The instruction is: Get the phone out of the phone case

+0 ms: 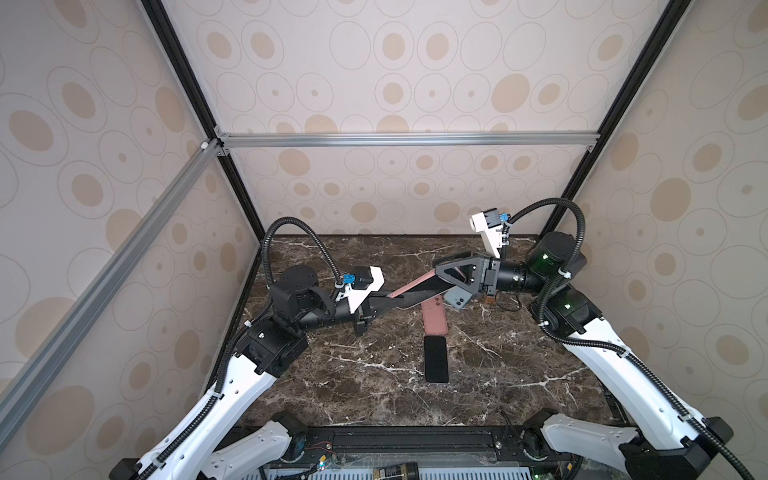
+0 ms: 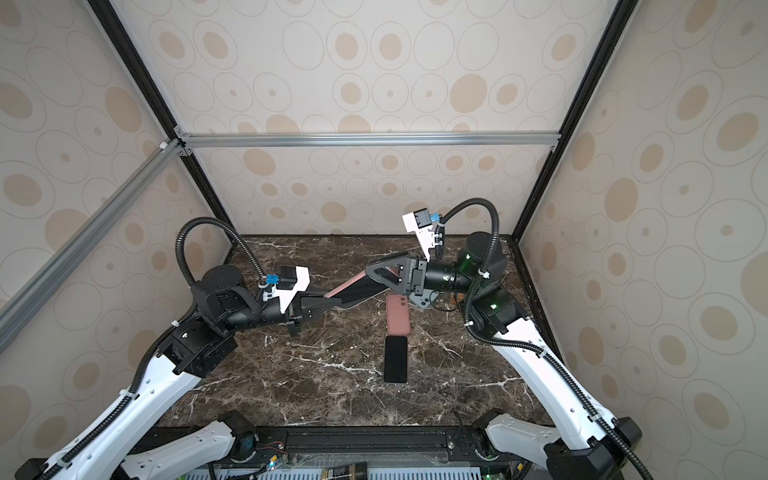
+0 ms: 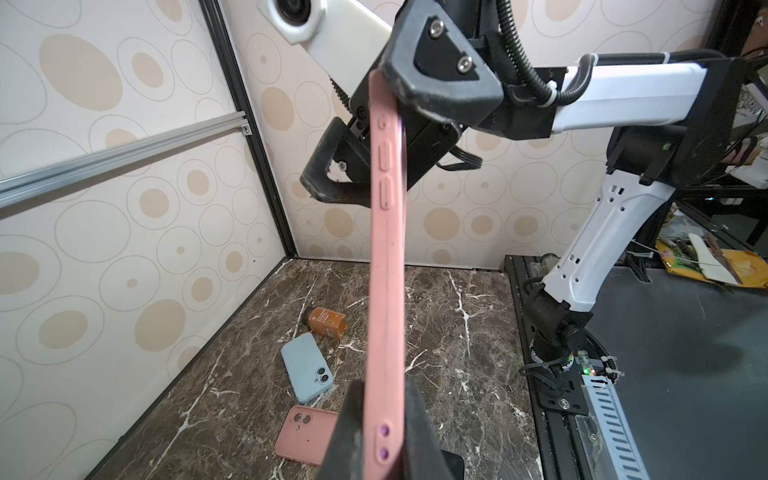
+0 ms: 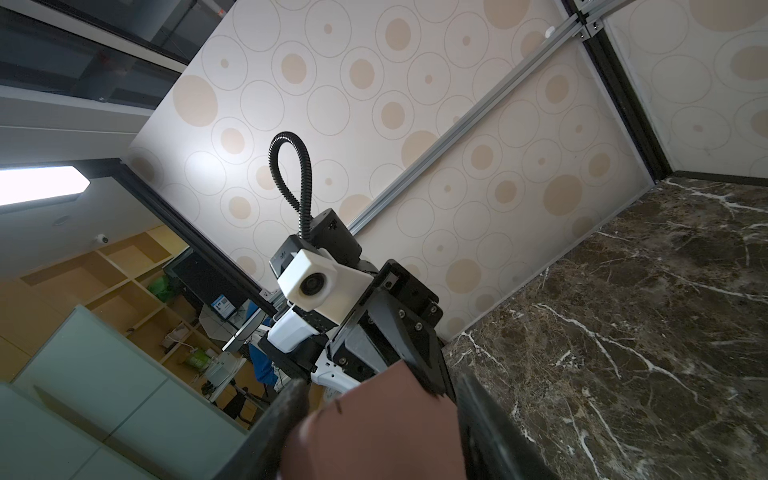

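Phone case (image 1: 412,284) (image 2: 345,284), pink, with the phone (image 1: 422,293) seated in it and its dark screen turned toward the near edge of the counter. It is held clear of the counter (image 1: 353,374) just above the middle of both top views, slanting from lower left to upper right. The left claw (image 1: 392,300) is closed tight on the lower-left end. In the left wrist view its fingers (image 3: 419,436) press the front and back faces, with the buttoned side edge of the case (image 3: 386,270) running up between them. The right claw (image 1: 442,275) (image 3: 382,124) grips the upper-right end with its jaws set wider, across the width of the case. In the right wrist view the pink back (image 4: 374,428) fills the gap between its fingers (image 4: 282,419). A second pink case (image 1: 435,320) lies flat on the counter below the held one, back up; whether it contains a phone cannot be told. A black phone (image 1: 436,359) lies just below it, in line with it. A blue-cased phone (image 3: 307,368), back up, lies near the second pink case, partly hidden under the right claw in the top views. A brown bottle (image 3: 326,322) lies on its side just beside the blue-cased phone.
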Controlling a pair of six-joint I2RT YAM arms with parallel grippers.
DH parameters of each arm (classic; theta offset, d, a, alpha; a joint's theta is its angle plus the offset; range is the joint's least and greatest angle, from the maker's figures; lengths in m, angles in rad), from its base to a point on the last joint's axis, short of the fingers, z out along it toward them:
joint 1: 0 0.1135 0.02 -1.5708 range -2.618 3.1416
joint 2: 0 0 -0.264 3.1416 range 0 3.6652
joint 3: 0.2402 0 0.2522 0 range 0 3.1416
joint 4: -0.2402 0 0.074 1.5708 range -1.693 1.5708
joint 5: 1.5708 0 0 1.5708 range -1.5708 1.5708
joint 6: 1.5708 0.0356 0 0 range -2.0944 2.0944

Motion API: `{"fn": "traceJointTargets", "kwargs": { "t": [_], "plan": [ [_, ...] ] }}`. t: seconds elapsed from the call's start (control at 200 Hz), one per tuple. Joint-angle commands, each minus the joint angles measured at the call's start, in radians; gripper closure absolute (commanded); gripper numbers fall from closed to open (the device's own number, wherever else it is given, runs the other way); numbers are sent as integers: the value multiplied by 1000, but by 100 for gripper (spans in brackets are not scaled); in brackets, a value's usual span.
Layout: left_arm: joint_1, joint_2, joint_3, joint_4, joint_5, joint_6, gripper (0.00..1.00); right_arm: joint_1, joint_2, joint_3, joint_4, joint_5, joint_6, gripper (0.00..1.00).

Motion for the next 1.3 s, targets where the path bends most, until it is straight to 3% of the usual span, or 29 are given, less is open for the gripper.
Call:
{"fn": "traceJointTargets", "kwargs": {
  "t": [0.0,0.23,0.4,0.64,0.865,0.965,1.14,1.295],
  "plan": [
    [0,-7,56,58,-44,116,100,8,10,-13,-29,26,90,41],
    [-1,-14,55,54,-58,124,100,7,15,-12,-22,21,94,38],
    [0,-26,33,74,-52,105,100,7,11,8,68,22,98,14],
    [0,-47,-32,156,-44,23,100,7,-36,29,183,121,1,1],
    [0,-54,-89,345,-60,-269,100,8,-189,-104,118,346,-238,0],
    [0,-47,-116,450,-58,-440,100,8,-238,-152,95,388,-323,0],
    [0,-40,-157,663,-57,-683,100,6,-243,-172,72,293,-395,1],
    [0,-20,-196,878,-62,-889,100,14,-188,-178,152,143,-403,11]
  ]
}}
